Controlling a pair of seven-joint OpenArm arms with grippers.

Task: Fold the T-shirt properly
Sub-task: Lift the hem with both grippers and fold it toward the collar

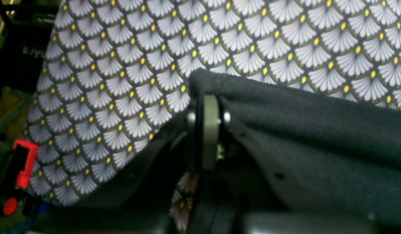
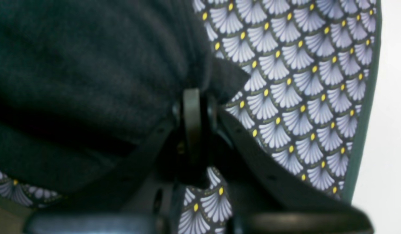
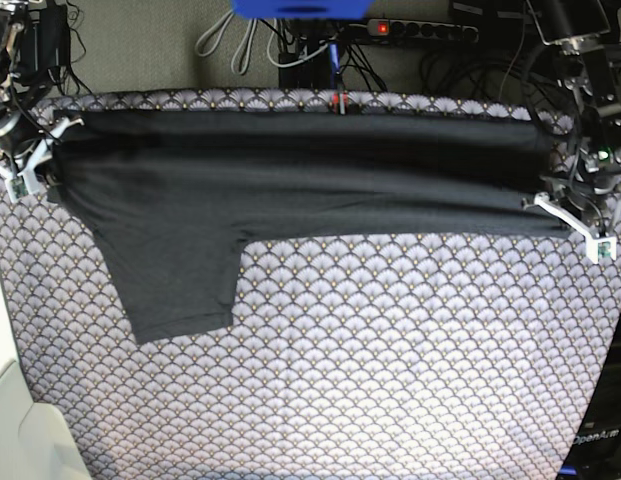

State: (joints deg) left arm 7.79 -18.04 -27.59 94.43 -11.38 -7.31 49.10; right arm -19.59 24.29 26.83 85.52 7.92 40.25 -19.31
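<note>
The T-shirt [image 3: 290, 180] is stretched across the far half of the scallop-patterned tablecloth [image 3: 390, 350], one sleeve flopping down toward the near side. The left gripper [image 1: 209, 97] and the right gripper [image 2: 192, 97] are each pinched tight on a corner of the fabric at opposite ends. It looks light, soft and floppy, so I'd grab it by edges or corners and keep it taut, or it'll sag and bunch.
</note>
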